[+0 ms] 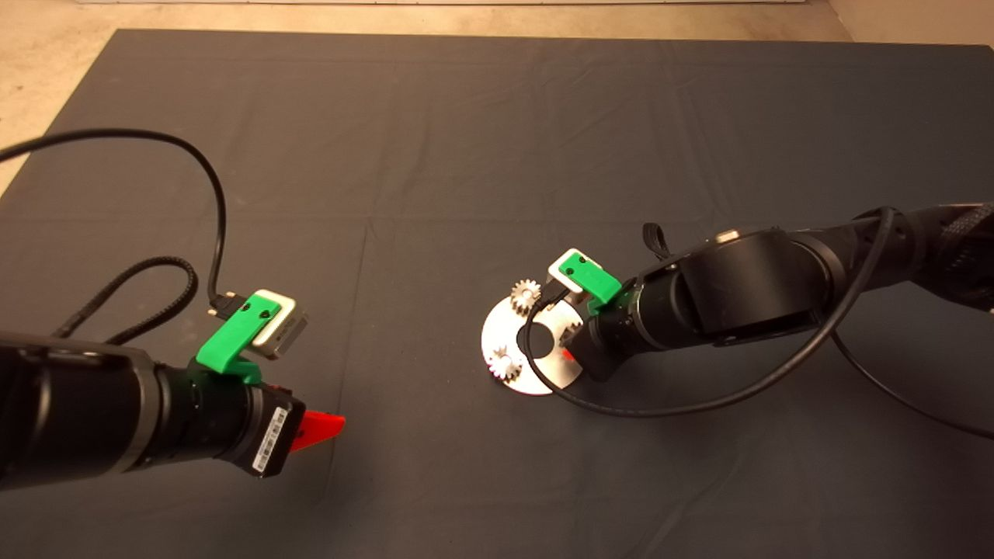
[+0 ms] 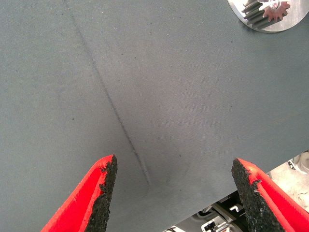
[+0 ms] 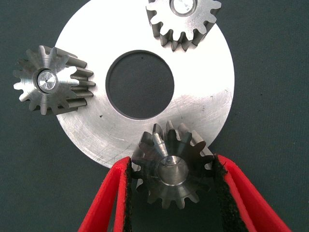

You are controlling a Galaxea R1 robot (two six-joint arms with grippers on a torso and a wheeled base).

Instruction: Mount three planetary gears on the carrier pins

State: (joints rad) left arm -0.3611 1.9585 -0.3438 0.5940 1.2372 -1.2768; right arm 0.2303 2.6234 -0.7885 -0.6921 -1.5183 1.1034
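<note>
The round silver plate [image 3: 203, 96] lies on the mat right of centre [image 1: 543, 373]. Two planetary gears [image 3: 50, 82] [image 3: 183, 19] sit on carrier pins [image 3: 48, 79], whose tips show in their bores; the head view shows these gears too [image 1: 526, 293] [image 1: 505, 363]. My right gripper [image 3: 171, 162] is shut on a third gear [image 3: 169, 171] at the plate's rim, with a pin end showing in its bore. The right gripper [image 1: 571, 353] hides part of that gear in the head view. My left gripper [image 2: 174, 166] hangs open over bare mat at the lower left [image 1: 318, 429], holding nothing.
Black cables run from both wrists, one looping beside the plate [image 1: 621, 407]. The dark mat [image 1: 435, 194] stretches wide behind and between the arms. In the left wrist view the plate's edge [image 2: 285, 24] and one gear [image 2: 268, 9] show in a corner.
</note>
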